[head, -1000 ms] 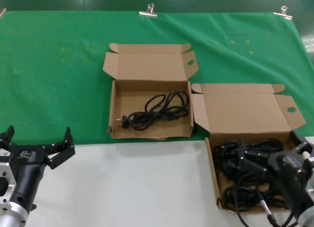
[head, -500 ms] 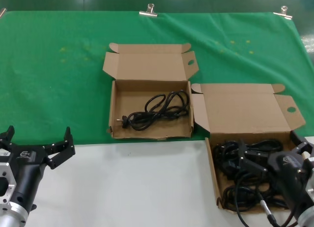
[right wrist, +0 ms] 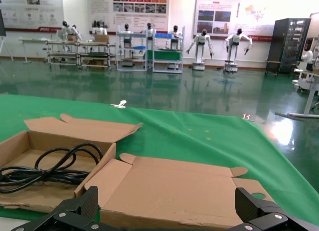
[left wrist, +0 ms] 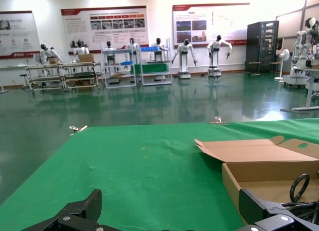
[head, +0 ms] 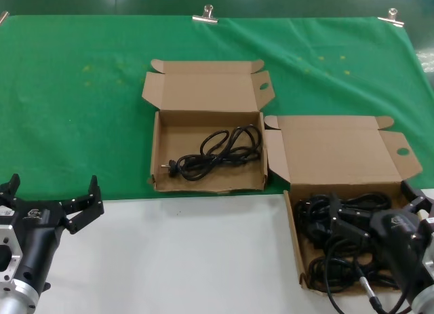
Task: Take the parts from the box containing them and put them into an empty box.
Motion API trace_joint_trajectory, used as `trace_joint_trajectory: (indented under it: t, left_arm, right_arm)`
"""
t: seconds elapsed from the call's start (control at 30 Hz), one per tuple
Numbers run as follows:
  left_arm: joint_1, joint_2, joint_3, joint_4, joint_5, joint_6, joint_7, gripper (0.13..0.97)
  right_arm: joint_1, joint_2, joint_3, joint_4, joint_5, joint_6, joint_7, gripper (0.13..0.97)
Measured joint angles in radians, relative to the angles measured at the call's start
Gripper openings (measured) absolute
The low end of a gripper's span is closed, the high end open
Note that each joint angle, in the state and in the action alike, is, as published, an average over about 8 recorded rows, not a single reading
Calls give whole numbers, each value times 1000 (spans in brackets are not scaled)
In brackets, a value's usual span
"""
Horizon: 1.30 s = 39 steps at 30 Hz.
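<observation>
One looped black rubber power cord [head: 213, 153] lies in the squarer brown cardboard box [head: 157, 151] on the green cloth [head: 74, 104], its long axis running across the box, plug toward my left. Just right of that box and nearer me, the wider brown cardboard box [head: 293, 236] holds a tangled heap of black cords [head: 324, 222]. My right gripper [head: 376, 222] hangs over that heap, fingers spread. My left gripper [head: 49, 204] waits well left of the squarer box, fingers apart

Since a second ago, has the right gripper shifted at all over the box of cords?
No. The right gripper sits at the same spot at the wider box's right side, open over the cords.
</observation>
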Motion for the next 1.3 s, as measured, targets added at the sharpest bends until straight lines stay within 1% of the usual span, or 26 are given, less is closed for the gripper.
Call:
trace_joint_trajectory:
  t: [1.3]
  left_arm:
    - [0,0,0,0,0,0,0,966]
  right_arm:
    - [0,0,0,0,0,0,0,966]
